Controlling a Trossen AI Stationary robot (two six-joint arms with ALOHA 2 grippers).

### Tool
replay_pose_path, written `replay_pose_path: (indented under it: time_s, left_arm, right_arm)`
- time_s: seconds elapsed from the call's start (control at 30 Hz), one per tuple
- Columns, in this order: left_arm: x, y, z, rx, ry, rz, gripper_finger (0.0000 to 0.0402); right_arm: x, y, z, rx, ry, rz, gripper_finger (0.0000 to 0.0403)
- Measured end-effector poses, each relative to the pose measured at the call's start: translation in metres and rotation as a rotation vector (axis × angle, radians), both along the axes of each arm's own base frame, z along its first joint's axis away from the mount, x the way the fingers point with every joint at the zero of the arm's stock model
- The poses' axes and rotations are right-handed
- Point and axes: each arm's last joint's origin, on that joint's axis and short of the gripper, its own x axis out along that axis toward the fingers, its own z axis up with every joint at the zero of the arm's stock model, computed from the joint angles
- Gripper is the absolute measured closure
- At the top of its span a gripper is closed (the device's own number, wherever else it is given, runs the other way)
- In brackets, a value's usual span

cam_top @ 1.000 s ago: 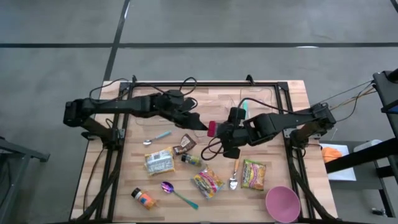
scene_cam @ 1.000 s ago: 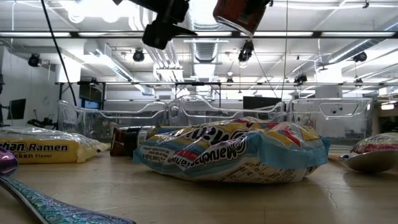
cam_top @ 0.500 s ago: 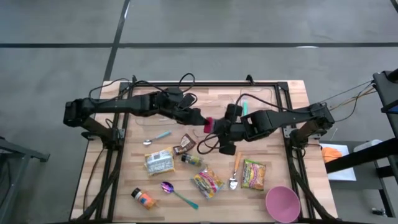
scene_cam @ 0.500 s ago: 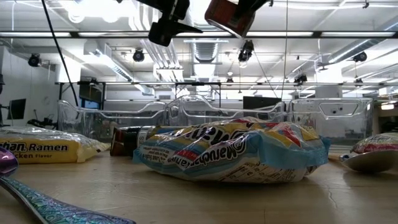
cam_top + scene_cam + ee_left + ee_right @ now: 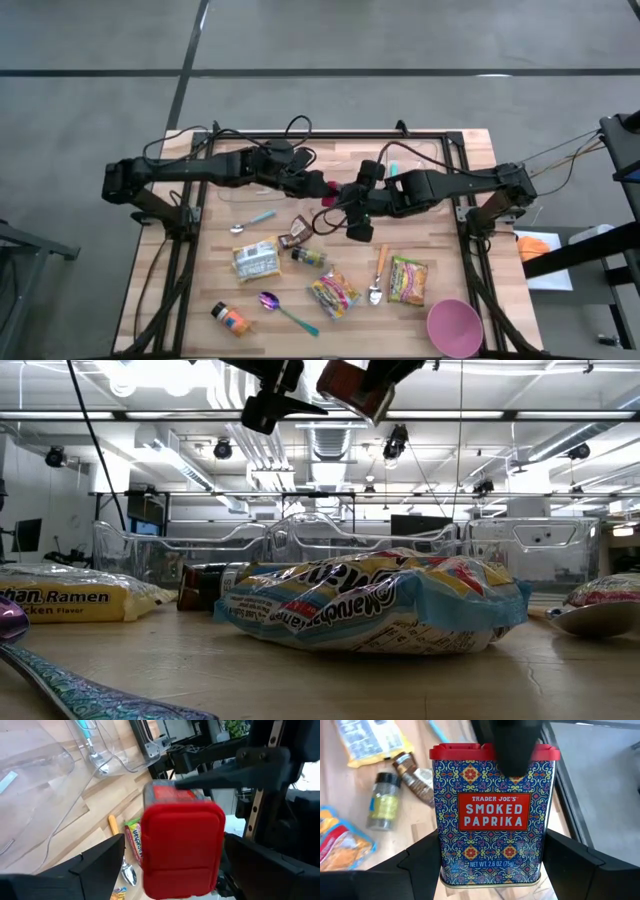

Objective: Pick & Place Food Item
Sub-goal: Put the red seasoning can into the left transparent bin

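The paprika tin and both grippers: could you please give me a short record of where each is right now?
item: smoked paprika tin, red lid
position: in the air above mid-table
right gripper: shut on the tin's sides
left gripper: open, around the tin's lid end
on table below: ramen packs, spice jar, spoons, pink bowl

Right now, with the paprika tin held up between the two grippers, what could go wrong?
1. The right gripper alone clamps the paprika tin. The left gripper is open around the lid end, so an early release could drop the tin onto the spice jar and brown packet below.
2. The grippers are very close together, so a small misalignment could knock them together or tilt the tin.
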Motion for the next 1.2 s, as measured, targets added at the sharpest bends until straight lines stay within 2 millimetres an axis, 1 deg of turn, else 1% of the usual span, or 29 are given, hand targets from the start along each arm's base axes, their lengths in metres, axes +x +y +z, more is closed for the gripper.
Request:
replay_pose_path:
  time_s: [0.2,0.3,0.4,0.53,0.57,1.13,1.17,1.2]
  left_arm:
    - [0.0009,0.0002,-0.0014,0.005,0.003,0.0,0.005]
    - [0.001,0.0002,-0.0013,0.011,0.002,-0.002,0.0059]
    - [0.001,0.0002,-0.0012,0.022,0.0,-0.009,0.0094]
    - [0.0013,-0.0001,-0.0003,0.025,-0.01,-0.013,0.0176]
    - [0.0014,-0.0002,-0.0001,0.022,-0.011,-0.016,0.0187]
    - [0.0004,0.0004,-0.0009,0.01,0.003,-0.016,0.0185]
    - [0.0003,0.0004,-0.0007,0.01,0.003,-0.016,0.0185]
    - [0.0003,0.0004,-0.0004,0.01,0.003,-0.017,0.0185]
  right_arm:
    - [0.0035,-0.0006,0.0019,0.014,-0.033,0.016,0.0122]
    - [0.0044,-0.0002,0.0024,0.023,-0.043,0.02,0.0122]
    - [0.0046,-0.0004,0.0026,0.023,-0.046,0.02,0.0122]
    - [0.0049,-0.0004,0.0025,0.019,-0.045,0.025,0.0122]
    - [0.0048,-0.0005,0.0025,0.016,-0.046,0.023,0.0122]
    - [0.0055,-0.0003,0.0026,0.026,-0.055,0.016,0.0122]
    - [0.0055,-0.0003,0.0027,0.026,-0.056,0.016,0.0118]
    - [0.0055,-0.0003,0.0027,0.026,-0.057,0.016,0.0103]
